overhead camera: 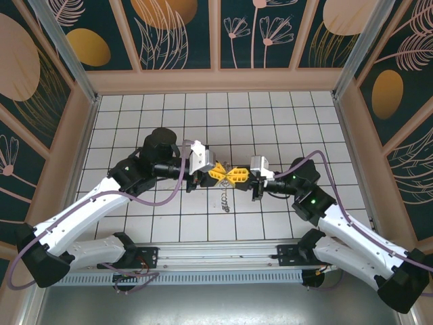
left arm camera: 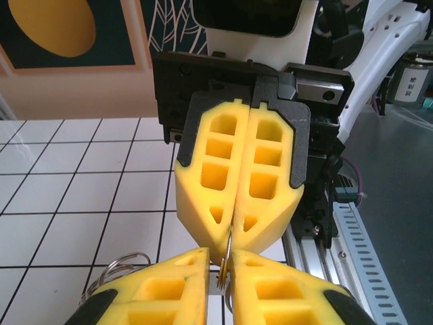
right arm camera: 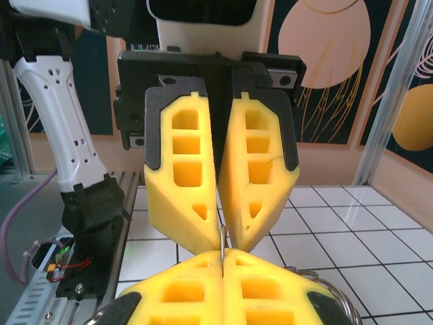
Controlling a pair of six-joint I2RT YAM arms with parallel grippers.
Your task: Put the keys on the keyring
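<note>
In the top view my left gripper (overhead camera: 220,173) and right gripper (overhead camera: 238,175) meet tip to tip above the middle of the tiled floor. A thin grey-brown keyring (left arm camera: 231,249) stands edge-on between them. In the right wrist view my right gripper (right arm camera: 222,252) is shut on the keyring (right arm camera: 221,237). In the left wrist view my left gripper (left arm camera: 229,261) is closing on the ring's other edge. Wire loops (left arm camera: 114,268) fringe the ring and poke out beside my fingers. A small dangling bunch (overhead camera: 224,200) hangs below the grippers. The key is hidden.
The white tiled floor (overhead camera: 270,122) spreads behind the grippers, walled by patterned panels (overhead camera: 179,34). A metal rail (overhead camera: 223,256) runs along the near edge between the arm bases. A purple cable (overhead camera: 318,159) loops over the right arm.
</note>
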